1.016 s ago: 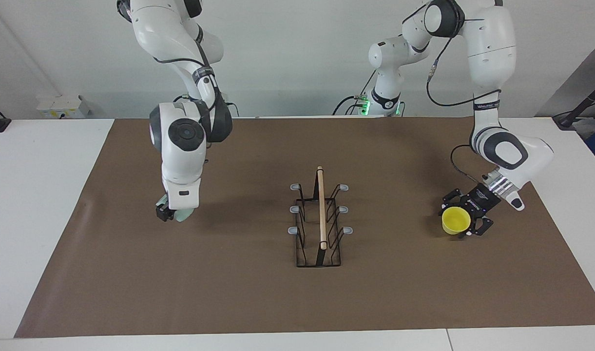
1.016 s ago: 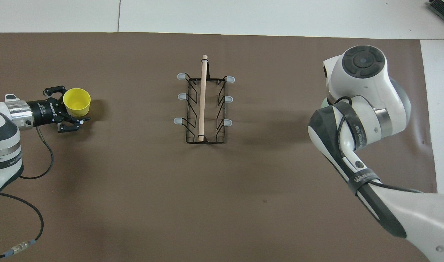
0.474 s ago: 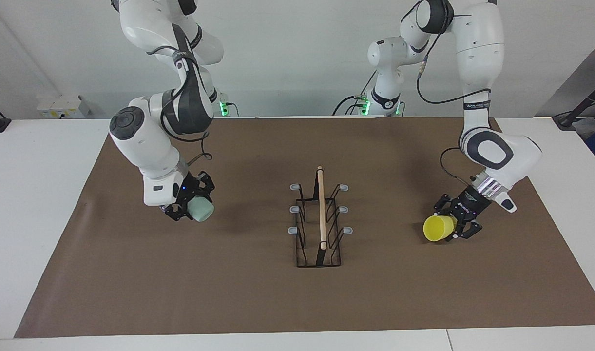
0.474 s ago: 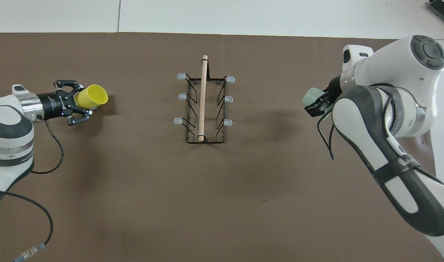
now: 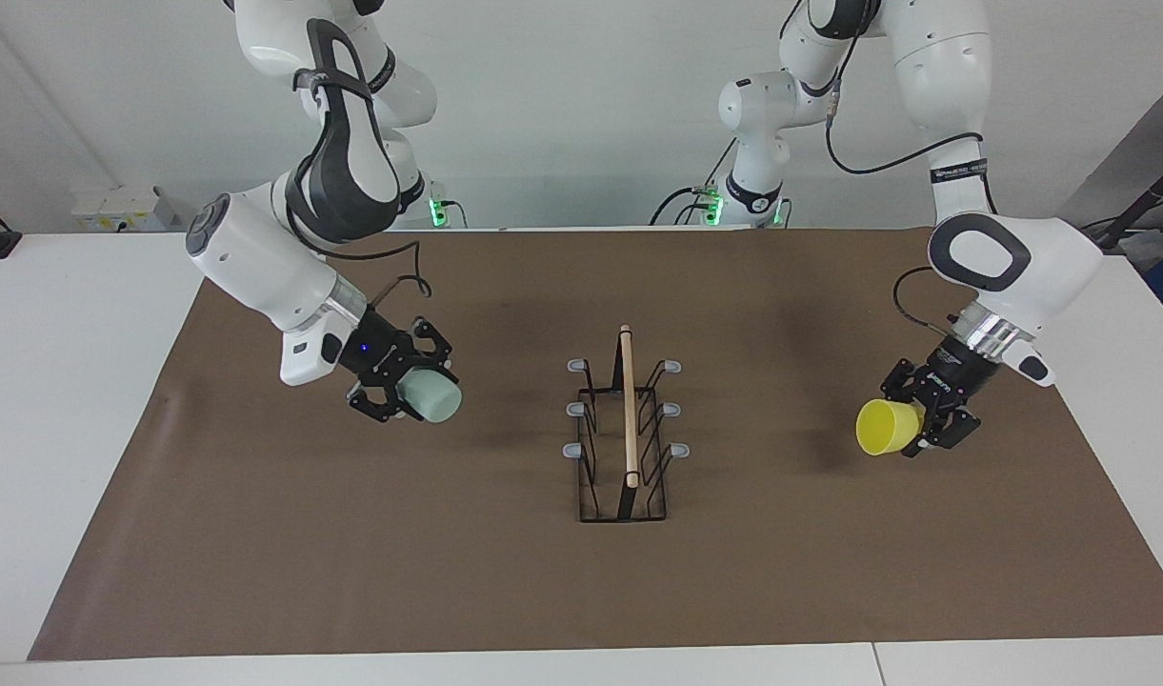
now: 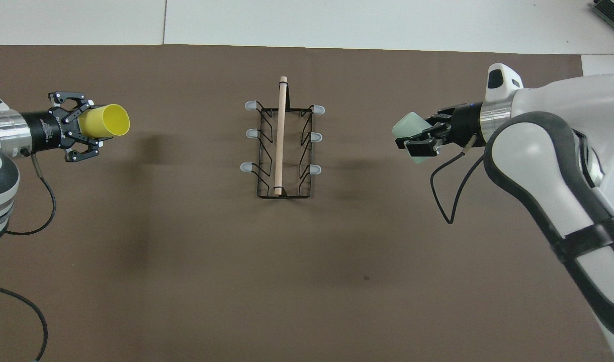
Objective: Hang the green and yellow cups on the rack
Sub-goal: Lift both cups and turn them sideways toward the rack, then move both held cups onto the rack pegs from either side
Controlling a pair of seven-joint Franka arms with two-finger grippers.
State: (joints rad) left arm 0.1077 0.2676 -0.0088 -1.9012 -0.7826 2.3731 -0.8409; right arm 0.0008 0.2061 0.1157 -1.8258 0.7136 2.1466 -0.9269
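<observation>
Both cups [image 5: 431, 399] [image 5: 880, 427] have tipped sideways toward the empty rack [image 5: 625, 431].

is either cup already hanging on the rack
No, the yellow cup is held in the left gripper and the green cup in the right gripper, both clear of the rack.

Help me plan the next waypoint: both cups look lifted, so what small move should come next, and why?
Probably bring the right gripper, shut on the green cup, sideways toward the rack. The cup hangs over bare mat, apart from the grey-tipped prongs, all free. The left gripper likewise holds the yellow cup clear of the rack.
</observation>
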